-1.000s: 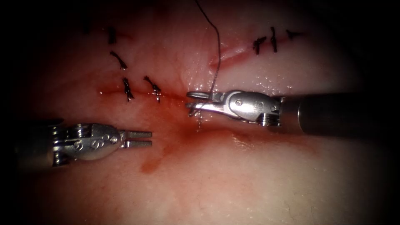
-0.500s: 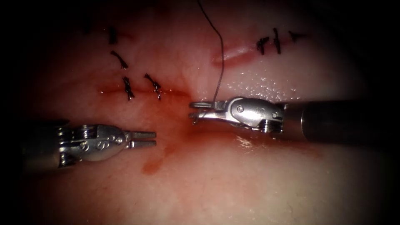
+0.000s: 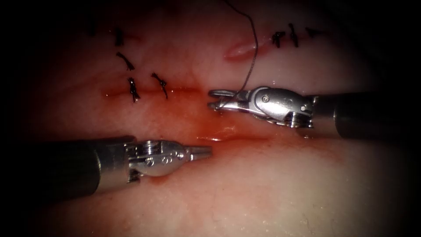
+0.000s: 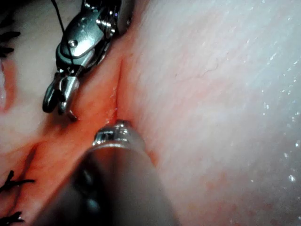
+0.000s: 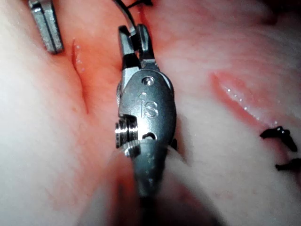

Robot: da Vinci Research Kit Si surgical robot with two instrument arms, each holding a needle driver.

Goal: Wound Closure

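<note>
Endoscope view: pale, glistening tissue (image 3: 263, 188) with a moist, fatty surface. Red fluid (image 3: 188, 125) pools along the cut (image 3: 223, 137), a shallow, wet crease between the two tools. Left tool (image 3: 202, 152), polished steel on a dark shaft, lies left of the open crease. Its fingers (image 3: 197, 152) are pressed together into a blunt taper and hold nothing; the right wrist view (image 5: 47, 29) shows them as flat, closed bars. Right tool (image 3: 215, 99) lies above the crease with its fingers (image 3: 221, 92) nearly closed on the needle (image 4: 71, 115). Only a short hooked end sticks out, so its place along the curve cannot be told; it looks clear of the tissue. Dark, thin thread (image 3: 251, 52) rises from the fingers in a loose arc. Short, dark, bristly knotted stitches (image 3: 133, 90) cross the closed stretch to the left.
</note>
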